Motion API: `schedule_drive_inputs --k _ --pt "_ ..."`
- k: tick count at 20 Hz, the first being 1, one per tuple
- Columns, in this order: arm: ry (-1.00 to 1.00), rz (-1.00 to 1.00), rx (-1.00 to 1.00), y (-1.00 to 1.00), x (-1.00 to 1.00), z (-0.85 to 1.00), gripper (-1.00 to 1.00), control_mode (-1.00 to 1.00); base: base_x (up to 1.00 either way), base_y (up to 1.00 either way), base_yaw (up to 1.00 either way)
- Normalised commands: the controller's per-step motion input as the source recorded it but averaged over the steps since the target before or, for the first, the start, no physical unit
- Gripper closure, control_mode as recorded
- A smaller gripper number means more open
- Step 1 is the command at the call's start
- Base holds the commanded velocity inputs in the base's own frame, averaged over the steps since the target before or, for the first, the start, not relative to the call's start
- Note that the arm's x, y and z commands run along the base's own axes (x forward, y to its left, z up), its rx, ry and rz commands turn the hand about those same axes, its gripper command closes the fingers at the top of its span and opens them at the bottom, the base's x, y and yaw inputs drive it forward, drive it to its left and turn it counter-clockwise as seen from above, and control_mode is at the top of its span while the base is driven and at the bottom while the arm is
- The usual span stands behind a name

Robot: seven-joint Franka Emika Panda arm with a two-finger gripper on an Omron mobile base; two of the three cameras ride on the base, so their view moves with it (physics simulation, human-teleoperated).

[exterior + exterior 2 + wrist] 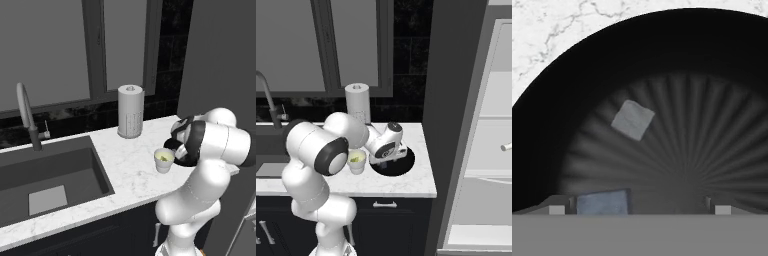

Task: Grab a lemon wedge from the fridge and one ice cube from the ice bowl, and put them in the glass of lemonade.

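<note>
Your end effector point(637, 207) hangs fully open and empty over the ice bowl point(552, 115); one ice cube point(603, 202) lies just inside its left fingertip point(558, 209).

- You are seeing the glass of lemonade point(357, 161) sitting on the counter point(406, 182), just left of the ice bowl point(406, 164).
- Two ice cubes point(632, 119) are lying in that bowl.
- The fridge point(476, 125) is standing to the counter's right.

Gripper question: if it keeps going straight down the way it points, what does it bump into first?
Probably the ribbed floor of the ice bowl, which the open gripper points into. One ice cube lies by the left fingertip, though depth is unclear.
</note>
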Motion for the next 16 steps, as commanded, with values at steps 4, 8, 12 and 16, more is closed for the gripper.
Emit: schedule_drive_inputs --k 4,8,12,16 --pt "0.0 0.08 0.0 0.0 0.0 -0.16 -1.0 -1.0 0.0 0.0 0.0" --pt "0.01 0.09 0.0 0.0 -0.04 -0.1 -1.0 -1.0 0.0 0.0 0.0" --pt "0.0 0.08 0.0 0.0 -0.02 -0.07 -1.0 -1.0 0.0 0.0 0.0" --pt "0.02 0.08 0.0 0.03 0.0 -0.02 -1.0 -1.0 0.0 0.0 0.0"
